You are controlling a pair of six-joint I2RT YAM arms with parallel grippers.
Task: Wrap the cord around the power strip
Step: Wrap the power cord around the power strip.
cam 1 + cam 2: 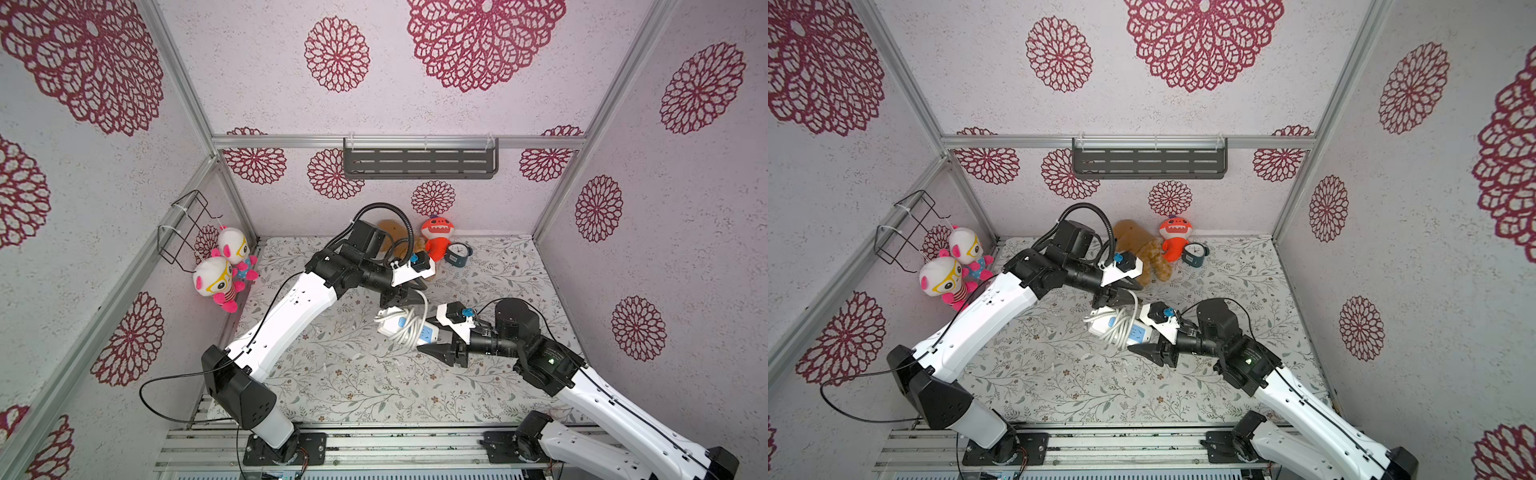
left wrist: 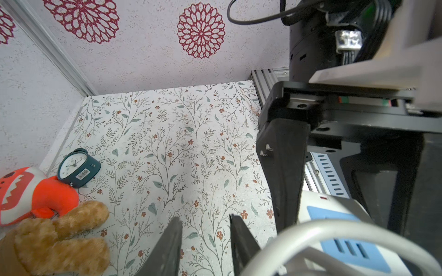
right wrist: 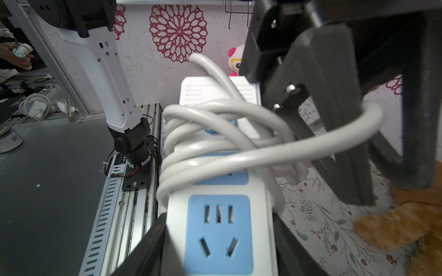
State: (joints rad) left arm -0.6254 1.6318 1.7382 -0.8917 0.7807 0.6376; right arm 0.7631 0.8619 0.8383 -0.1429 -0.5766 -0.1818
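The white power strip [image 1: 388, 328] with light-blue socket faces hangs tilted over the middle of the table in both top views. My right gripper [image 3: 218, 215] is shut on its socket end, one finger on each long side. The white cord [image 3: 215, 143] is coiled in several turns round the power strip [image 3: 220, 239]. One loose loop of it hooks round a finger [image 3: 334, 119] of my left gripper [image 1: 405, 297]. That gripper is just behind the strip and stands open. In the left wrist view nothing lies between its tips [image 2: 204, 217], and the cord [image 2: 311, 229] runs beside one finger.
At the back of the table are a blue alarm clock [image 1: 458, 253], an orange plush [image 1: 436, 239] and a brown teddy [image 1: 1142, 253]. Two pink-and-white dolls [image 1: 224, 270] hang at the left wall under a wire basket [image 1: 183, 224]. A grey shelf [image 1: 419, 162] is on the back wall.
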